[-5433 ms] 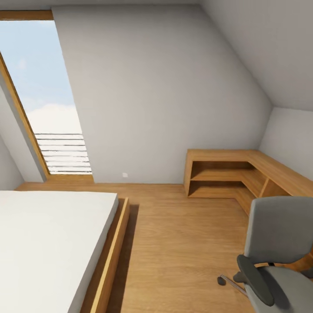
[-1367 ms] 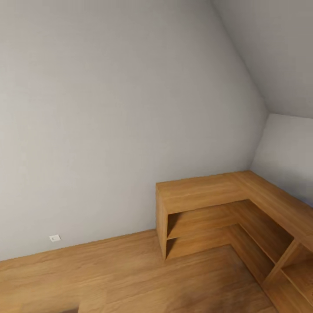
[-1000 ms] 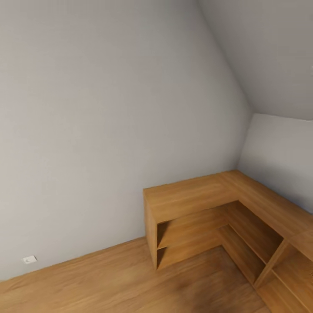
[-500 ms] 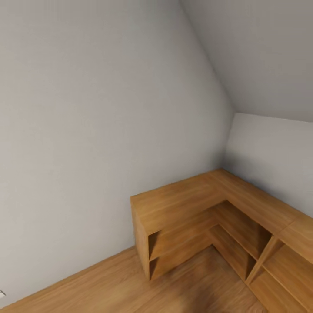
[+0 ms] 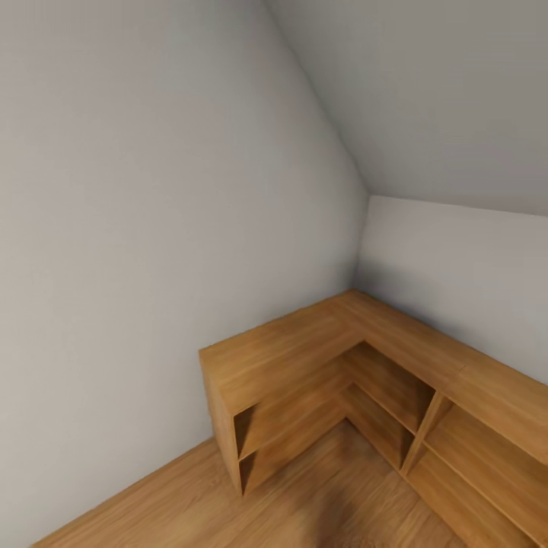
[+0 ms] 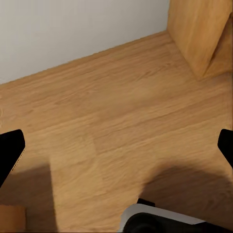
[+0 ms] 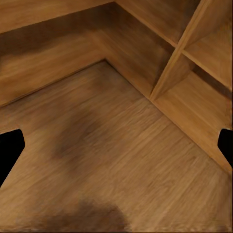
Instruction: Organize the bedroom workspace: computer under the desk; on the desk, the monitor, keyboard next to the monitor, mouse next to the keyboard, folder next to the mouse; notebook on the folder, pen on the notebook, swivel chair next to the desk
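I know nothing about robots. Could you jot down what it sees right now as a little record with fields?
setting: room corner under a sloped ceiling
furniture: L-shaped wooden shelf unit along two walls
shelf contents: open compartments, nothing seen inside
floor: wooden floor with a dark shadow
walls: plain grey wall
left gripper: dark fingers wide apart over the floor, holding nothing
right gripper: fingers wide apart near the shelf unit, holding nothing

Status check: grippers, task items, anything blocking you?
Left gripper open, right gripper open, nothing between the fingers. L-shaped wooden corner shelf unit ahead, top bare. Wooden plank floor under both grippers.
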{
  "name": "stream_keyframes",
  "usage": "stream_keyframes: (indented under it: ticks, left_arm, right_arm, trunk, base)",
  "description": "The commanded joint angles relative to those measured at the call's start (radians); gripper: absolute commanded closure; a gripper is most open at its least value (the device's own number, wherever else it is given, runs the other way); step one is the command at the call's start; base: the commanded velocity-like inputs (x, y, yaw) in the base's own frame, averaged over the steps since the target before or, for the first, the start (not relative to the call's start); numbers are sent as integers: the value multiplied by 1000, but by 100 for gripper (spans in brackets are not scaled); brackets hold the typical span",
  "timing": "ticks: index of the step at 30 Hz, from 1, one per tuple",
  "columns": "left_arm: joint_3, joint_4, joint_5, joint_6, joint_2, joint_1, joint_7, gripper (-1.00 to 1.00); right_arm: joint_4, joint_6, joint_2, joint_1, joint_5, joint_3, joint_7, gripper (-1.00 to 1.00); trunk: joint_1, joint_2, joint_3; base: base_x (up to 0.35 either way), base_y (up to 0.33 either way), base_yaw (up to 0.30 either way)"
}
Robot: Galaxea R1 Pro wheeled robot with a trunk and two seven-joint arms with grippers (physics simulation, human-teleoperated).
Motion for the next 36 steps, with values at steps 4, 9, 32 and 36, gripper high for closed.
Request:
stream_keyframes:
  ticks: [4, 9, 32, 36]
  left_arm:
    - [-10, 27, 5, 1, 22, 2, 5, -100]
    - [-10, 32, 6, -11, 53, 3, -4, -100]
    - [-9, 32, 5, -30, 41, 2, -10, -100]
    - [-9, 32, 5, -29, 40, 2, -10, -100]
  right_arm:
    - [12, -7, 3, 28, -9, 10, -2, -100]
    - [14, -36, 7, 43, -10, 10, -3, -100]
    - [14, -61, 8, 54, -10, 11, -3, -100]
    - [14, -61, 8, 54, -11, 10, -3, -100]
  trunk:
    - [1, -2, -2]
    - [1, -2, -2]
    - [1, -2, -4]
    - [1, -2, -6]
  base:
    - [0, 0, -274]
    - [0, 0, -273]
    - [217, 92, -273]
    - [185, 175, -272]
